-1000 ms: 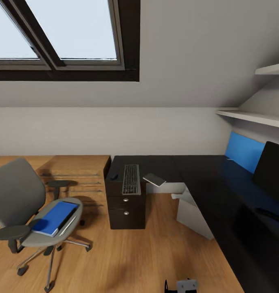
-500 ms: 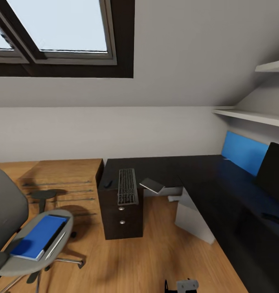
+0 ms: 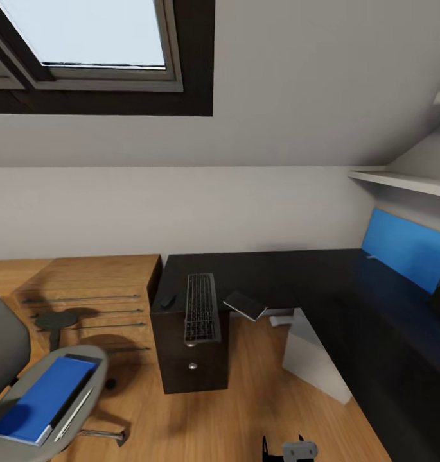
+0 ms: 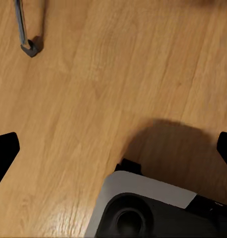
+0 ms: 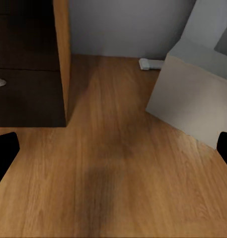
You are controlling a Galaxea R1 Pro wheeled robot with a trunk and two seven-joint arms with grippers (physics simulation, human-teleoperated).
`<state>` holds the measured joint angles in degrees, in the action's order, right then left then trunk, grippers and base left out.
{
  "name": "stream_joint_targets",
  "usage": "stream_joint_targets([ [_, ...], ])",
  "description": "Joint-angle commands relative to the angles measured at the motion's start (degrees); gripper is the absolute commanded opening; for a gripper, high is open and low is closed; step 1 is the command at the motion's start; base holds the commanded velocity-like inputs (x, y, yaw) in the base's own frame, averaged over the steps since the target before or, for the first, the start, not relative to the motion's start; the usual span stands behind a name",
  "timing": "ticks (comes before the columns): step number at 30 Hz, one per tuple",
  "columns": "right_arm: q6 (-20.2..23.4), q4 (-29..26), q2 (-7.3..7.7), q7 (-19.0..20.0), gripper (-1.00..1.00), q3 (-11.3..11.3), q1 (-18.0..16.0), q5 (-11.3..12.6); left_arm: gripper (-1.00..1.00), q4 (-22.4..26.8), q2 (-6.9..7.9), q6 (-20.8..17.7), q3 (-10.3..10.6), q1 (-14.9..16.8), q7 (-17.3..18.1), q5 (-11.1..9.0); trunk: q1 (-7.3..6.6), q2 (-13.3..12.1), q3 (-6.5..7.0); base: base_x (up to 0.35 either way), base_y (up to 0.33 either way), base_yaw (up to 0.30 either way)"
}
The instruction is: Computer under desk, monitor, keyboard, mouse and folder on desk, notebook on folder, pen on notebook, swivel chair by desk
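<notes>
- Bright-blue flat folder [image 3: 43,398] lies on the grey-seated swivel chair [image 3: 27,385], left of the glossy black worktop [image 3: 297,276].
- Both end effectors: fingertips spread wide, holding nothing.
- Approach the chair squarely before reaching.

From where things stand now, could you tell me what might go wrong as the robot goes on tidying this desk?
The notebook overhangs the desk edge, so a nudge could tip it onto the floor. The keyboard also juts past the front edge over the drawers and could slide off. The pen lies loose beside the folder on the swivel chair; lifting the folder or rolling the chair may knock it off.
</notes>
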<state>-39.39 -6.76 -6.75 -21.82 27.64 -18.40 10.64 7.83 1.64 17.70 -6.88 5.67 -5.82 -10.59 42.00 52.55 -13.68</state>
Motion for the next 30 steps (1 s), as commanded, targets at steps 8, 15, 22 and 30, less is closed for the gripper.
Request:
stream_joint_targets([
  [8, -0.54, 0.33, 0.10, -0.24, 1.00, 0.64, -0.05, 0.26, 1.00, -0.01, -1.02, 0.21, 0.92, 0.04, 0.02, -0.37, 0.04, 0.04, -0.08, 0.332, 0.084, 0.001],
  [15, -0.43, 0.34, -0.04, -0.24, 1.00, 1.04, -0.05, -0.16, 1.00, 0.00, -1.10, 0.25, 1.45, 0.04, -0.01, -0.34, 0.04, 0.04, -0.08, 0.332, 0.066, 0.000],
  [22, -0.41, 0.49, -0.30, -0.24, 1.00, 1.19, -0.04, -0.11, 1.00, 0.01, -1.08, 0.57, 1.72, 0.04, -0.08, -0.43, 0.04, 0.04, -0.08, 0.259, 0.012, 0.000],
  [30, -0.26, 0.44, -0.27, -0.24, 1.00, 1.17, -0.04, 0.04, 1.00, 0.56, -1.04, 2.63, 1.33, 0.04, -0.40, -0.69, 0.70, 1.25, -0.62, 0.018, 0.001, 0.000],
])
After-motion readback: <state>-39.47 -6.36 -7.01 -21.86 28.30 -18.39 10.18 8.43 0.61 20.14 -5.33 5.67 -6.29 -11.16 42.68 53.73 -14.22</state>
